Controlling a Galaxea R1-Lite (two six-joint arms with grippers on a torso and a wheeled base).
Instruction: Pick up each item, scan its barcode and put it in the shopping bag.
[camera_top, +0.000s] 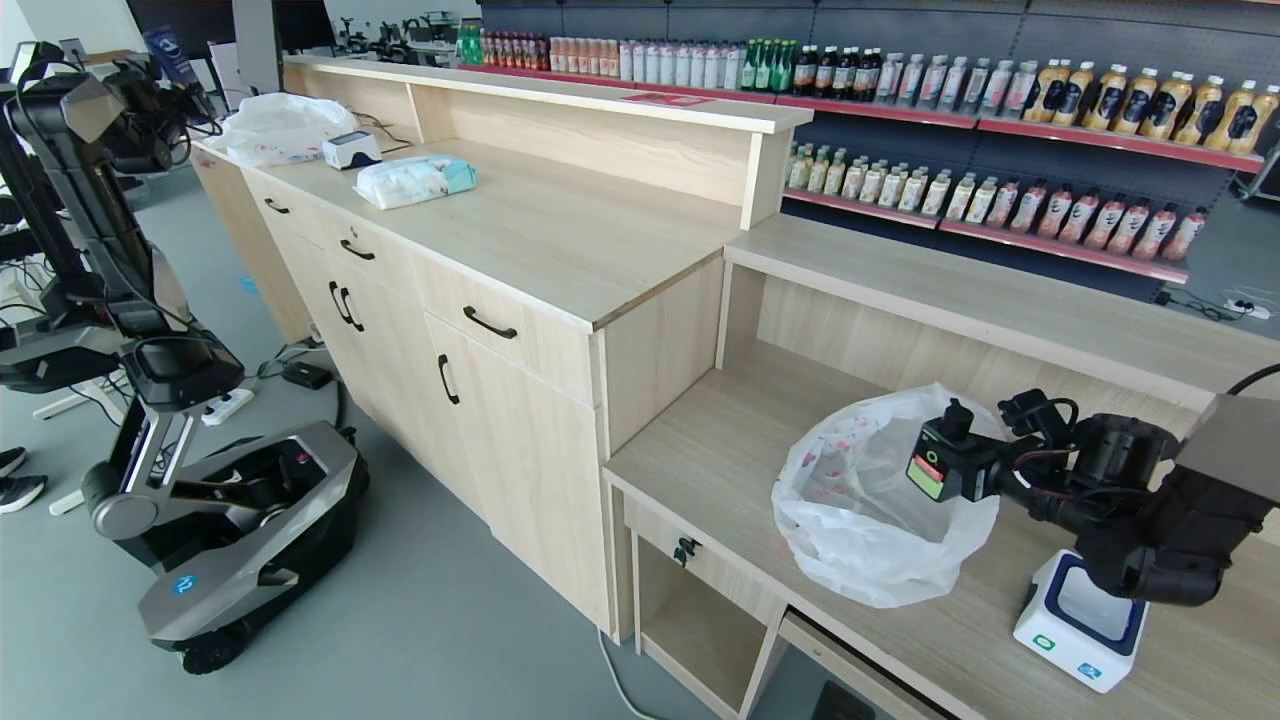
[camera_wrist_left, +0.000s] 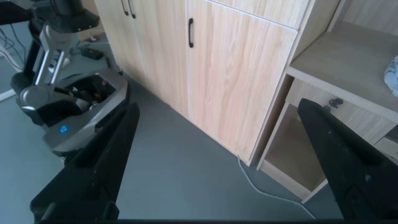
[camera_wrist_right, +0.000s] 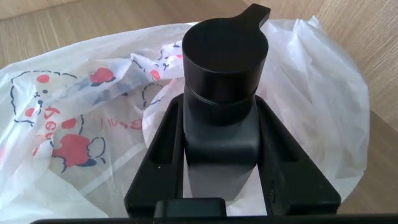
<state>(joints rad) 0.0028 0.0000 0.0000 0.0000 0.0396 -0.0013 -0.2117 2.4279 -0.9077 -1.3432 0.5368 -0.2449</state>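
**Two grippers, one loaded over the bag**

Clamped between the fingers of the right gripper is a black cylindrical item. It hangs directly above the open mouth of the white plastic shopping bag with red cartoon print. The left gripper hangs with its fingers spread wide over grey floor, well apart from the bag. Just right of the bag sits a white-and-blue scanner box, partly hidden by the right arm. Left of the bag rises a tall light-wood counter carrying a white-and-blue soft pack.
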